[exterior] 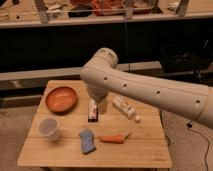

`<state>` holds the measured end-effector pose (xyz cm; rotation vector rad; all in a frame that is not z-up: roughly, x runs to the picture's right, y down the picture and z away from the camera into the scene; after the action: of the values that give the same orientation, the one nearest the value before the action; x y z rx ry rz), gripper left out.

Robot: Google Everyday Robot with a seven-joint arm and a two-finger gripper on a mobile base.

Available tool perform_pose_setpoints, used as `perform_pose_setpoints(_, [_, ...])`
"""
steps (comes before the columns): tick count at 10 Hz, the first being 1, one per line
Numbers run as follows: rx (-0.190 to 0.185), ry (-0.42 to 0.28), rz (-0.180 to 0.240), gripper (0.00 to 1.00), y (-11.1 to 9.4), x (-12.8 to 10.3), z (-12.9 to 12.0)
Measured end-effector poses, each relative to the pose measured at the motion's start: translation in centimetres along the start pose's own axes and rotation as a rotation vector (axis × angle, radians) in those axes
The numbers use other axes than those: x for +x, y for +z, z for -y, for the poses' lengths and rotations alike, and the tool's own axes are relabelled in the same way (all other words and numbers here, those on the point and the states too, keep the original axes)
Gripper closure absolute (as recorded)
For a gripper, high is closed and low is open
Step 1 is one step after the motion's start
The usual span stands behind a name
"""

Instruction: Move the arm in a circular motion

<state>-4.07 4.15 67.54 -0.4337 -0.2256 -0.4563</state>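
The arm (150, 87) is thick and cream-white, reaching in from the right edge across the wooden table (145, 150). Its bulbous elbow joint (102, 62) sits above the table's back middle, and a narrower pale segment drops from there toward the tabletop. The gripper (101, 106) hangs at the end of that segment, well above the table between a small red and white box (92, 110) and a white bottle (125, 108). Nothing is visibly held in it.
On the table lie an orange-brown bowl (61, 98), a clear plastic cup (49, 128), a blue sponge (87, 141) and a carrot (113, 138). Behind the table stand dark shelving and a cluttered bench (100, 10). A black cable (202, 145) runs over the floor at right.
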Motion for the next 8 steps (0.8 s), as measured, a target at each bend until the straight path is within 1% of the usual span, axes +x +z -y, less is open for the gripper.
perform_pose_setpoints(1, [-0.007, 0.007, -0.001, 0.20, 0.8, 1.8, 1.9])
perform_pose_setpoints(3, [-0.032, 0.027, -0.004, 0.20, 2.4, 5.9, 4.2])
perform_pose_setpoints(4, [-0.052, 0.049, -0.004, 0.20, 3.3, 8.8, 4.8])
perform_pose_setpoints(5, [-0.074, 0.079, 0.005, 0.20, 4.4, 11.8, 4.7])
perform_pose_setpoints(6, [-0.101, 0.115, 0.015, 0.20, 5.5, 14.6, 3.9])
perform_pose_setpoints(7, [-0.118, 0.145, 0.023, 0.20, 6.4, 16.6, 3.2])
perform_pose_setpoints(8, [-0.148, 0.187, 0.034, 0.20, 7.8, 19.1, 1.8])
